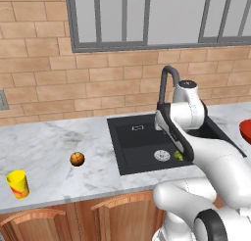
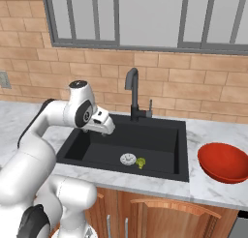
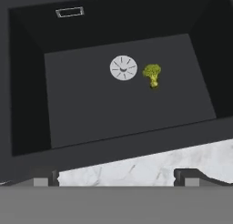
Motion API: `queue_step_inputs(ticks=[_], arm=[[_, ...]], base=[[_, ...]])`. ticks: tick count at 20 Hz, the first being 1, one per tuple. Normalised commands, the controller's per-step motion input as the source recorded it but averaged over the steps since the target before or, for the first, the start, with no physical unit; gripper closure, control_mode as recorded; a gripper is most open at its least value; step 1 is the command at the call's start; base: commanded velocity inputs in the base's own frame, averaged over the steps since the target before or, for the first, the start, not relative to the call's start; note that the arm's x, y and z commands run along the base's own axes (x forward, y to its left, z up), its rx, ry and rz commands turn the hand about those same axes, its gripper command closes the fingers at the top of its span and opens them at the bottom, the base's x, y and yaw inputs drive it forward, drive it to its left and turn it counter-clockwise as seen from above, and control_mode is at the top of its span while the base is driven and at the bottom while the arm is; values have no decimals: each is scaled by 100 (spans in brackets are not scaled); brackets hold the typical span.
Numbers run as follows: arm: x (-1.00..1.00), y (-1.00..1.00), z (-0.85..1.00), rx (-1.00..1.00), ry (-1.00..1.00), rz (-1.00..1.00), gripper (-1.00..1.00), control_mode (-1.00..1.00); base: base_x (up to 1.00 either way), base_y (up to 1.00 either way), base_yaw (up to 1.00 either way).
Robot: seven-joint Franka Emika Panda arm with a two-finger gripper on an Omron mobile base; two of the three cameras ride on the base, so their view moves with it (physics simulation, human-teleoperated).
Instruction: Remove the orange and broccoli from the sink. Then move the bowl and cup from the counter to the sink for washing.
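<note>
One item, the broccoli (image 3: 152,75), remains in the sink (image 3: 27,104) beside the drain (image 3: 123,67); the orange (image 1: 77,158) sits on the counter (image 1: 44,147). The gripper (image 3: 116,175), spread wide and empty, hovers over the sink's front edge, probably lining up for the floret.

Marble counter (image 1: 49,147) bearing orange (image 1: 77,158), yellow cup (image 1: 18,183), red bowl (image 2: 224,162), black sink (image 2: 160,135)

Background fixtures, kitchen wall and counter.
White marble counter (image 1: 49,147) with grey veining runs below a tan brick wall (image 1: 44,78); grey-framed window (image 1: 147,19) above the brick. Wooden cabinet doors (image 1: 54,220) with arched panels under the counter. Grey wall outlet (image 1: 3,99) at far left.
</note>
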Motion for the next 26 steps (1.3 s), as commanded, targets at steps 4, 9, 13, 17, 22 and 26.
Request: queue_step_inputs(ticks=[4, 9, 13, 17, 22, 26], arm=[[0, -38, -4, -4, 6, 3, -100, -100], [0, -29, -10, -5, 1, 0, -100, -100], [0, -18, -18, -3, 0, 0, -100, -100], [0, -13, -23, 0, 0, -2, -100, -100], [0, -15, -23, 0, 0, -1, -100, -100], [0, -14, -23, 0, 0, 0, -100, -100]], base=[[0, 0, 0], [0, 0, 0], [0, 0, 0], [0, 0, 0], [0, 0, 0], [0, 0, 0]])
